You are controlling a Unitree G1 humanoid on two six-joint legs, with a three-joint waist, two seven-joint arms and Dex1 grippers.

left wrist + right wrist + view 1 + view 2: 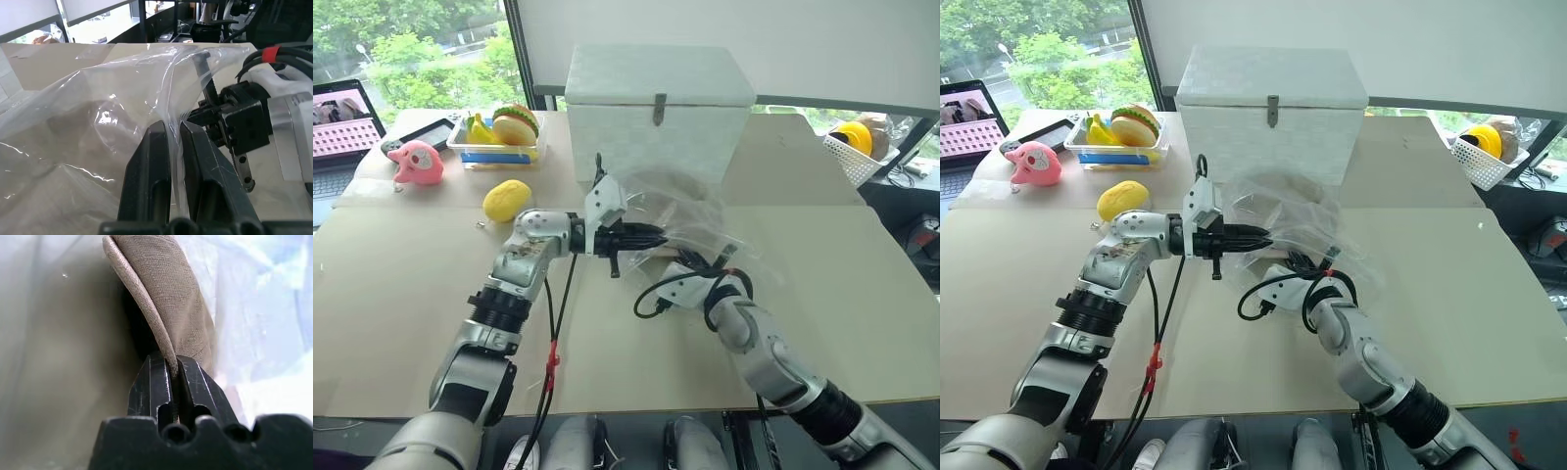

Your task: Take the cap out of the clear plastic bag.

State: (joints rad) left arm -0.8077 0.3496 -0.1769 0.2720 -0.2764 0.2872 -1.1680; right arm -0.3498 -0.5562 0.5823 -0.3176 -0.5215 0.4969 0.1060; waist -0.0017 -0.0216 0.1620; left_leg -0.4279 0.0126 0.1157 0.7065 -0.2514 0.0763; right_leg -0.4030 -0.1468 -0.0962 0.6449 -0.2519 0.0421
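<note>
Between the black fingers of the right gripper (pixel 173 369) sits an edge of the cap (pixel 166 298), clamped tight; its beige-tan weave is fine and its rim rolled, and it rises straight ahead of the fingertips inside the clear plastic bag (pixel 690 220). Just beside it, the left gripper (pixel 175 134) pinches a fold of the glossy, wrinkled film, its fingers almost together, holding the bag lifted off the table (pixel 401 284). Beyond both grippers stands a white box (pixel 656 108) with a latch. Further off to the left lie a yellow lemon toy (pixel 507 199), a pink toy (pixel 417 163), a tray of toy food (pixel 499 132) and a laptop (pixel 342 132), with windows behind.
</note>
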